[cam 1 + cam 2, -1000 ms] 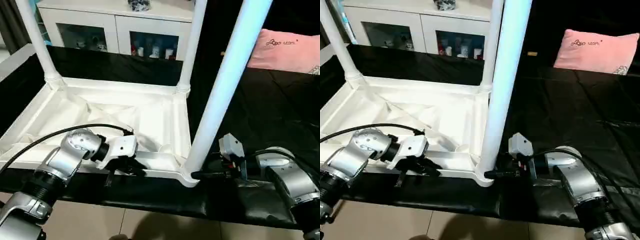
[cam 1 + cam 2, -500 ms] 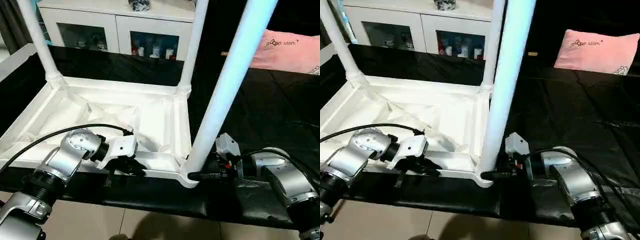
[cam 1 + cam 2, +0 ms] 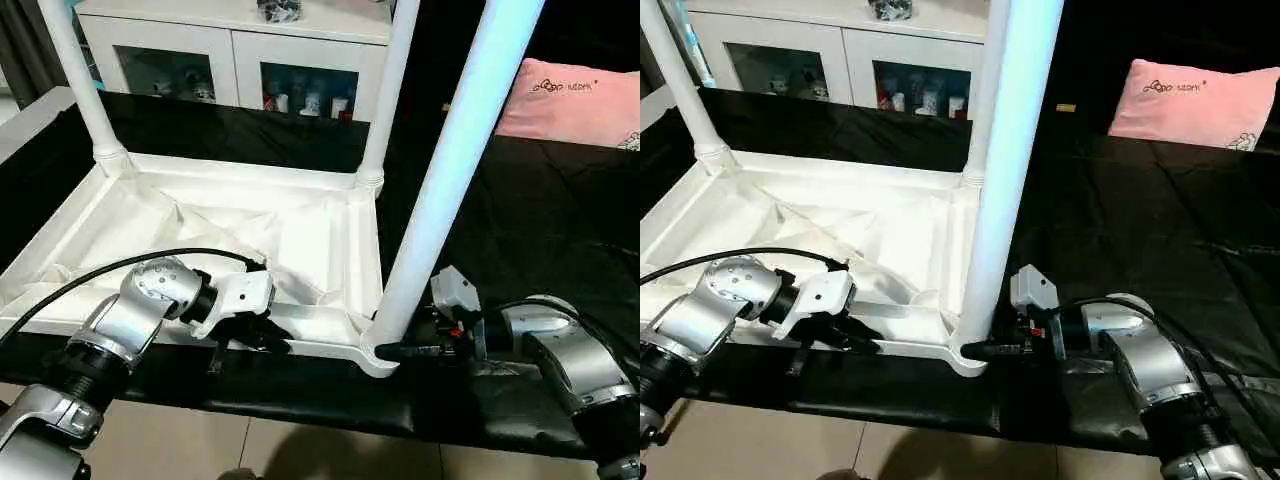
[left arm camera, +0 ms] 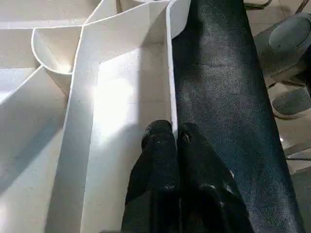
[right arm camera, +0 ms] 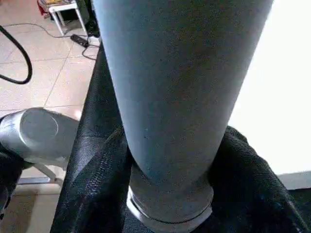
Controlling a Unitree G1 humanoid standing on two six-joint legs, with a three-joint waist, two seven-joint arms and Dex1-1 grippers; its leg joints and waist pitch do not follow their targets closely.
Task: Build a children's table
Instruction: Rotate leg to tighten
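The white tabletop (image 3: 230, 225) lies upside down on a black cloth, ribs facing up. Three white legs stand in its corner sockets: back left (image 3: 75, 80), back right (image 3: 385, 100) and, nearest me, front right (image 3: 450, 170). My left gripper (image 3: 262, 340) is shut on the thin front rim (image 4: 171, 87), which runs between its black fingers (image 4: 158, 145). My right gripper (image 3: 392, 350) reaches in from the right at the foot of the front right leg (image 5: 175, 87). Its fingers (image 5: 99, 179) press against both sides of the leg just above the socket.
A white glass-door cabinet (image 3: 230, 60) stands behind the work surface. A pink pillow (image 3: 575, 100) lies at the back right on the black cloth (image 3: 540, 220). The surface's front edge (image 3: 300, 400) runs just below the tabletop, with tiled floor beyond.
My right arm has drawn a little closer to the foot of the front right leg. The left gripper has stayed on the rim.
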